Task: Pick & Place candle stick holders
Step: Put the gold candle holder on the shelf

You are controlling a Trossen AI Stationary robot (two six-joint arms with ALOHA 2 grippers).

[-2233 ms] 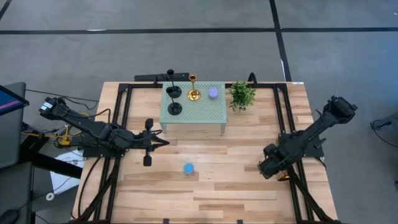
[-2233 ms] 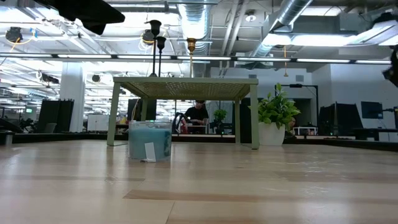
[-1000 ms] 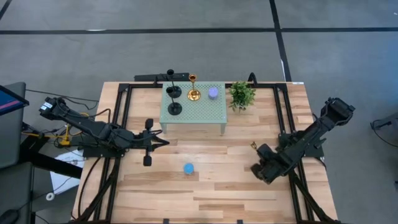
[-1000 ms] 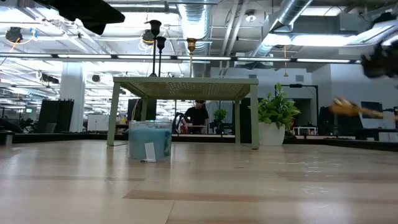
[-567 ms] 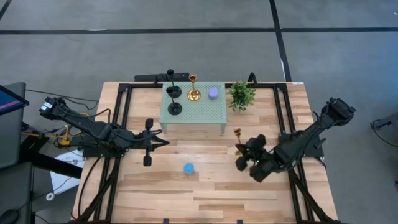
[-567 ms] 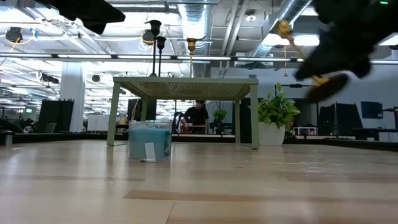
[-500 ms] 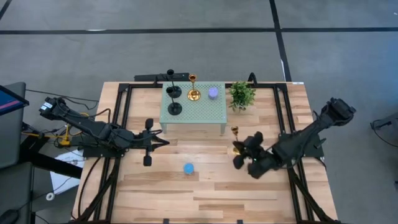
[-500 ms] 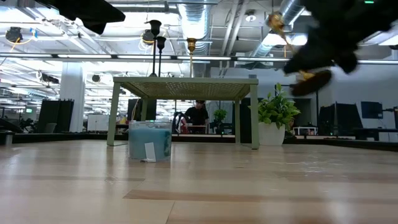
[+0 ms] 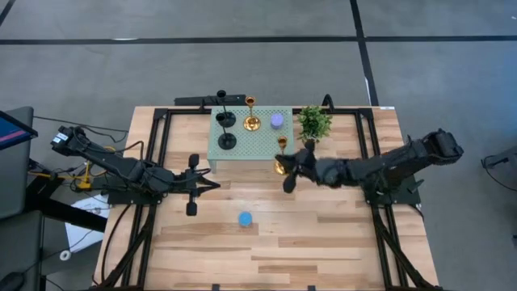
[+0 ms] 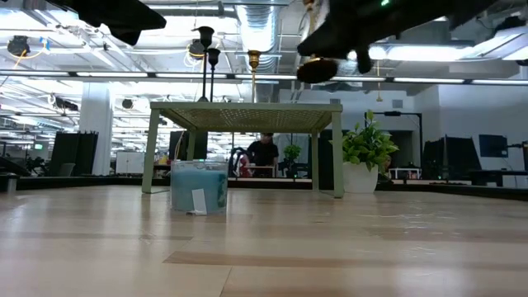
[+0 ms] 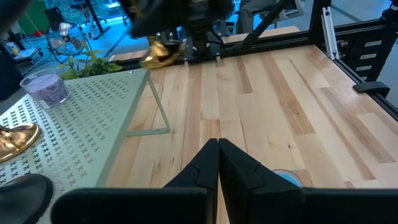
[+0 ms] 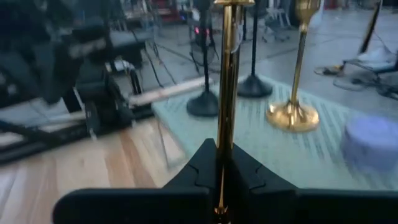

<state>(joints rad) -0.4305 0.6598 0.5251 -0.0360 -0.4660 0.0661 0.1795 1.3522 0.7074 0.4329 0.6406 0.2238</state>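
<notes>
Right gripper (image 9: 284,171) reaches in from the table's right side, hovering at the front right corner of the small pale green perforated-top stand (image 9: 262,145). Its fingers are clamped on the slim stem of a shiny gold candle stick holder (image 9: 280,155); the right wrist view shows the stem rising straight between the two dark fingers, so the long axis reads upright, base low, top cup high. Low view puts the holder's base above the level of the stand top, not touching it.

Already on the stand: two matte black candle stick holders (image 9: 226,129) at the left end, one gold candle stick holder (image 9: 251,121) standing behind centre, a small lilac candle jar (image 9: 277,120) to its right. Small green potted plant (image 9: 314,123) stands on the table just beside the stand's right end.

Key relation: free stand surface lies ahead of the claw, toward the standing gold holder; the carried holder sits over the near right corner. Judgement: a short advance inward, then straight down, stem kept vertical.

Left gripper (image 9: 212,185) waits over the table left of the stand, fingers pressed together, empty. A blue round candle jar (image 9: 244,218) sits on the wood, well apart.
</notes>
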